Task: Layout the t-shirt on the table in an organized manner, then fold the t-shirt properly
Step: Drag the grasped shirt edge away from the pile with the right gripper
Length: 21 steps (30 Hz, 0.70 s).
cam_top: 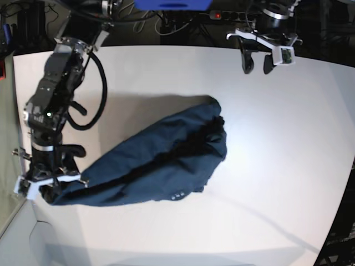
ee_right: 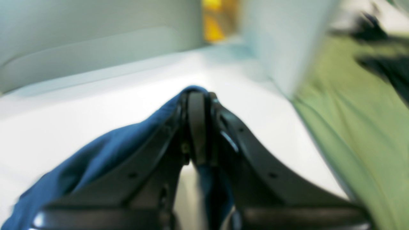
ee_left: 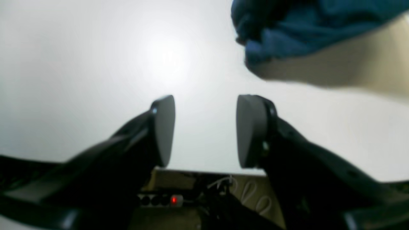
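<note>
The dark navy t-shirt [cam_top: 161,160] lies bunched in a long diagonal heap on the white table [cam_top: 277,166], stretched toward the front left corner. There my right gripper [cam_top: 50,188] is shut on the shirt's edge. In the right wrist view the gripper [ee_right: 198,105] pinches blue cloth [ee_right: 96,166], which drapes down to the left. My left gripper [cam_top: 258,61] hovers open near the table's back edge, apart from the shirt. In the left wrist view the open gripper [ee_left: 206,105] holds nothing, and a fold of the t-shirt [ee_left: 303,28] shows at the upper right.
A power strip [cam_top: 222,15] with a red light lies among cables behind the table's back edge; it also shows in the left wrist view as the power strip [ee_left: 161,200]. The table's left edge runs close beside my right gripper, with green floor [ee_right: 351,127] beyond.
</note>
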Available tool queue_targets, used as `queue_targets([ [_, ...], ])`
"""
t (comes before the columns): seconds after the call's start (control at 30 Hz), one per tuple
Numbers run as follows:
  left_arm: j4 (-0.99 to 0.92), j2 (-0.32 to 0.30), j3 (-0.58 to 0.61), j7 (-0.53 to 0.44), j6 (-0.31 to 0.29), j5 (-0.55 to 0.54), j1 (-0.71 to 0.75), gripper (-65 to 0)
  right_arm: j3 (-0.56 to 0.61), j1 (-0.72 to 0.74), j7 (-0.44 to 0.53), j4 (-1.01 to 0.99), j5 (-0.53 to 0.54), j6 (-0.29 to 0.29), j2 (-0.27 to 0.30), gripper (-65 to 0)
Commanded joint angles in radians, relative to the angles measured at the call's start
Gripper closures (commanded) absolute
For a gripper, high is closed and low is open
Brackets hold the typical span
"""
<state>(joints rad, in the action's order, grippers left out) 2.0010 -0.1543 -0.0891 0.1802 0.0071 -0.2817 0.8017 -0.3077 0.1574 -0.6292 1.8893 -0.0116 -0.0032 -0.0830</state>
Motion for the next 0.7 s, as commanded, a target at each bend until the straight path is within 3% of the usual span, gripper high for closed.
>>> queue_targets([
  [0.0,0.019,0.002,0.001,-0.025,-0.002,-0.003,0.0,-30.6,-0.017,0.02,0.018,-0.023,0.009,0.004,0.001,0.0],
  [0.1,0.022,0.002,0.007,-0.028,-0.003,-0.003,-0.02,-30.6,-0.066,0.029,0.018,-0.153,0.009,0.006,0.036,-2.8],
  [0.23,0.025,-0.008,0.05,-0.029,-0.003,-0.003,-0.063,-30.6,-0.091,0.006,0.016,-0.262,0.009,0.009,0.067,-18.4],
  [0.43,0.02,0.002,0.068,-0.02,0.004,0.003,-0.167,-30.6,-0.087,-0.098,0.018,-0.195,0.011,0.01,0.078,-40.9],
  [0.6,0.008,0.003,0.064,-0.018,0.006,-0.001,-0.298,-30.6,-0.084,-0.177,0.018,-0.099,0.045,0.012,0.059,-43.7],
  [0.67,-0.01,0.003,0.062,0.025,0.006,-0.001,-0.35,-30.6,-0.084,-0.212,0.018,-0.061,0.081,0.012,0.059,-43.7],
])
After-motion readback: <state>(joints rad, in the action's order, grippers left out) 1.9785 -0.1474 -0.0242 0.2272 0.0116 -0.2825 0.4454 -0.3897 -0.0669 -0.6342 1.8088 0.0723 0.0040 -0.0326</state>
